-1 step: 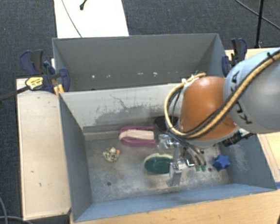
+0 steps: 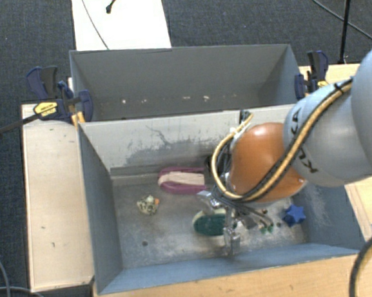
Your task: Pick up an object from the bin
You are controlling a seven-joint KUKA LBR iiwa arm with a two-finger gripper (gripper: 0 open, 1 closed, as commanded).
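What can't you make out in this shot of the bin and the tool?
In the camera view:
1. The dark green thing: its right part is hidden behind the tool, so its shape is unclear.
2. The purple and pink thing: its right end runs up to the hose and cables on the wrist.
3. The small pale thing at left: too small to identify.

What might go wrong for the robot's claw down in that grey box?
1. The gripper is low and close to the bin's front wall, so it might bump or scrape it.
2. The dark green thing lies right beside the gripper and may get shoved aside instead of picked up.
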